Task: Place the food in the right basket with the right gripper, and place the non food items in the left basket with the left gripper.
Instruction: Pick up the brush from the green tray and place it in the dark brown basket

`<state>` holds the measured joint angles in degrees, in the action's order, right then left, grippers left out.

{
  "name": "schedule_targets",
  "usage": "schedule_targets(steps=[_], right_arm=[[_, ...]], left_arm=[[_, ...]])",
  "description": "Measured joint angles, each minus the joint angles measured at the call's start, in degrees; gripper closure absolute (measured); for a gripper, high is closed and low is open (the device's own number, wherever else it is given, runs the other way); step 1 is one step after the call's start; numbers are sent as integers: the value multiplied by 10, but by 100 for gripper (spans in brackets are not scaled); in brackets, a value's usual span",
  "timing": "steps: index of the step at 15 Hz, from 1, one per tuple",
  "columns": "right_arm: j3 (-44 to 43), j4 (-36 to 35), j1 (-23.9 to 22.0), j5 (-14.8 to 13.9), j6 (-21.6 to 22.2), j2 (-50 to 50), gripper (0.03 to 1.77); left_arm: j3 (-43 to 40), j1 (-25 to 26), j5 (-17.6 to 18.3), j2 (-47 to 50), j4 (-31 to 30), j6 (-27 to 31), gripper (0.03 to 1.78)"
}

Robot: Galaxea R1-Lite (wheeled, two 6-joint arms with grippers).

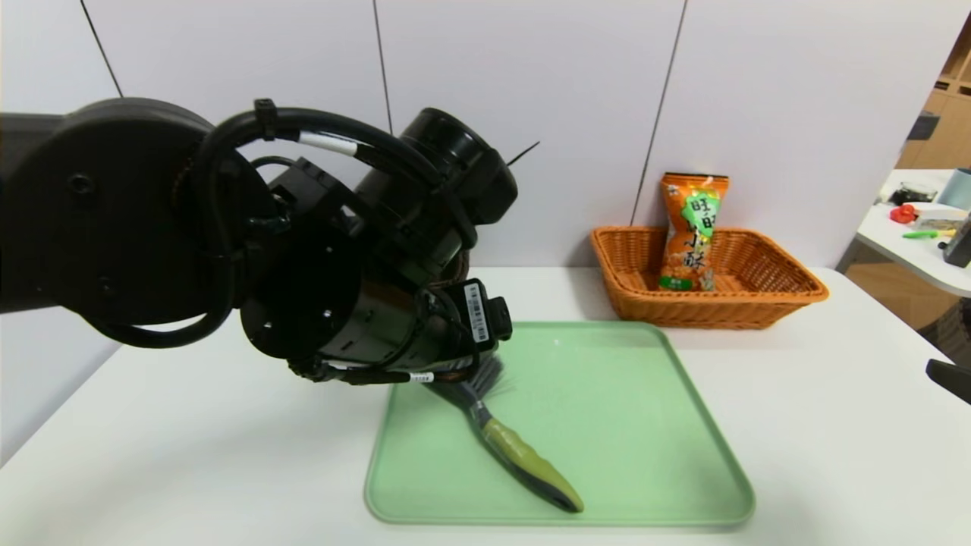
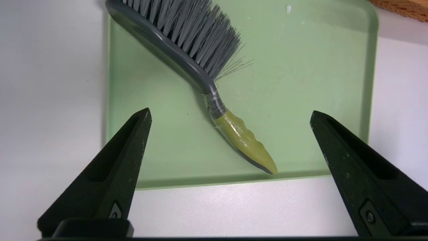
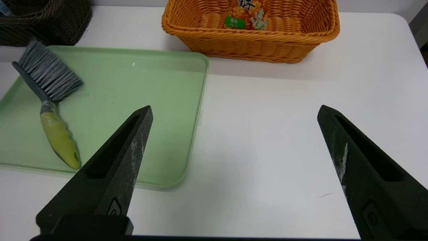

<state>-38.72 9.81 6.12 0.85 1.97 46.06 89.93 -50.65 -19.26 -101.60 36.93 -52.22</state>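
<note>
- left wrist view: my left jaws [image 2: 230,112] stand wide, empty, above the brush [image 2: 245,139], which crosses the green tray [image 2: 301,100] from upper left to lower centre.
- i should turn square to its handle, then lower.
- my right jaws [image 3: 235,107] idle open over the table [image 3: 254,160].

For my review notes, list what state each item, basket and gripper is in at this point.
Snack bag: standing upright, leaning in the orange basket
Orange basket: upright, holding the snack bag
Dark brown basket: partly in view, behind the tray
Brush: lying on the tray, not gripped
Green tray: flat on the table, bearing the brush
Left gripper: open, above the brush
Right gripper: open, idle over the table's right side
</note>
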Motion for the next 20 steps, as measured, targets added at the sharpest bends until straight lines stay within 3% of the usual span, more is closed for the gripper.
schedule_targets(steps=[3,12,20], right_arm=[[15,0,0,0,2,-10,10],[21,10,-1,-8,18,-19,10],[-9,132,-5,-14,16,-16,10]], left_arm=[[-1,-8,0,-28,1,-28,12],[57,-5,0,-135,25,-31,12],[109,6,0,-198,37,-33,12]])
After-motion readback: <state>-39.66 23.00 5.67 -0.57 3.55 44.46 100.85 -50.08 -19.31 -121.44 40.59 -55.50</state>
